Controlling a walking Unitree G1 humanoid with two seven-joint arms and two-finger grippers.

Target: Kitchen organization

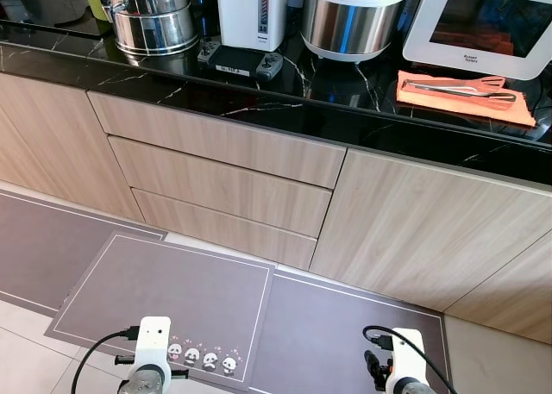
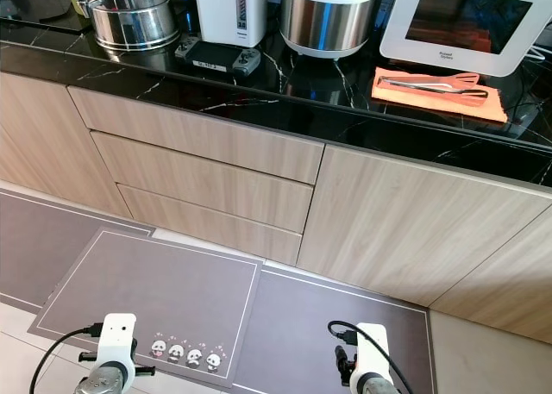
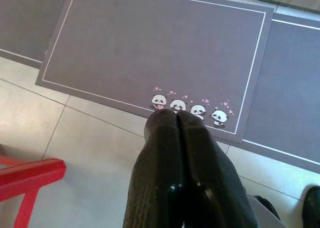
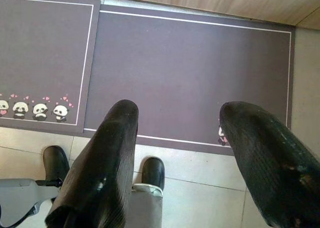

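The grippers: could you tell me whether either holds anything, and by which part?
Nothing is held: the left gripper is shut empty, the right gripper open.

Glossy black marbled counter; matt wood-grain drawers; shiny steel pot and cooker; dull grey cloth mat.

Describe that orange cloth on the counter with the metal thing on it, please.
The orange cloth lies flat on the black marble-look countertop, just in front of the white appliance with a dark window. It looks like soft fabric or a thin mat, roughly rectangular, its edges a little uneven. A pair of shiny metal tongs lies lengthwise on top of it. Nothing else touches it; both grippers hang low over the floor mats, far from it.
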